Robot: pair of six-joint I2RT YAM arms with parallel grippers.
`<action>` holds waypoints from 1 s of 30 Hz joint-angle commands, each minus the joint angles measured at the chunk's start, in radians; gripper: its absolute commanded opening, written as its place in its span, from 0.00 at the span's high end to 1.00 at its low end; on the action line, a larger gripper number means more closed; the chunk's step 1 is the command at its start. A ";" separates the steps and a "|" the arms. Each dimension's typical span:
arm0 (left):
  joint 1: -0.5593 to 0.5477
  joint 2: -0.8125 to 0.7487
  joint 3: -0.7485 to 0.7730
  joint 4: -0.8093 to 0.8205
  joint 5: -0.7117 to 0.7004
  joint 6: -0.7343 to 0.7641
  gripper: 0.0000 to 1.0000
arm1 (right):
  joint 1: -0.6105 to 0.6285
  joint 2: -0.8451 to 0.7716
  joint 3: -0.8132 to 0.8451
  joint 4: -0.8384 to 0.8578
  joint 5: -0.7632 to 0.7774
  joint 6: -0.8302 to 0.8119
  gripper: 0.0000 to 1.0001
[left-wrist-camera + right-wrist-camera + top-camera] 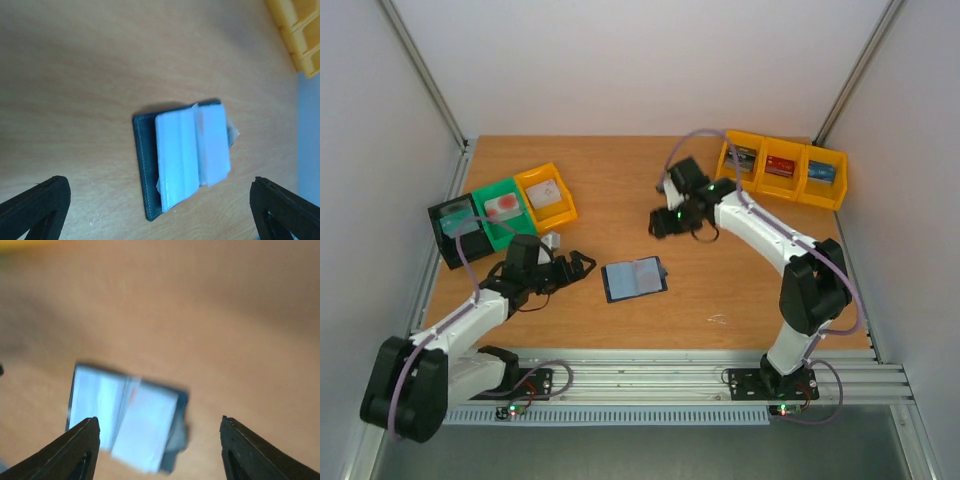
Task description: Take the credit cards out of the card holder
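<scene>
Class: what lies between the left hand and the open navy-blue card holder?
Only bare brown wooden tabletop, seen in the top view: the left hand is apart from the soft navy-blue bifold card holder.

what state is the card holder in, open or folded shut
Open: the card holder lies spread flat on the table, its pale grey-blue pocketed inside facing up in all three views.

white left arm [470, 315] low; black two-finger left hand [578, 266] spread wide | right arm [765, 230] bent; right hand [663, 222] parted, empty
</scene>
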 commanded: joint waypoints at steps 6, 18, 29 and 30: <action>-0.115 0.218 -0.030 0.140 -0.089 -0.230 0.05 | 0.024 -0.049 -0.457 0.178 -0.306 0.317 0.46; -0.154 0.385 0.001 0.207 -0.142 -0.155 0.01 | 0.028 0.102 -0.433 0.151 -0.267 0.317 0.52; -0.185 0.488 0.040 0.293 -0.113 -0.114 0.14 | 0.029 0.153 -0.460 0.333 -0.492 0.316 0.63; -0.184 0.492 0.038 0.299 -0.109 -0.114 0.17 | 0.029 0.157 -0.458 0.350 -0.505 0.344 0.64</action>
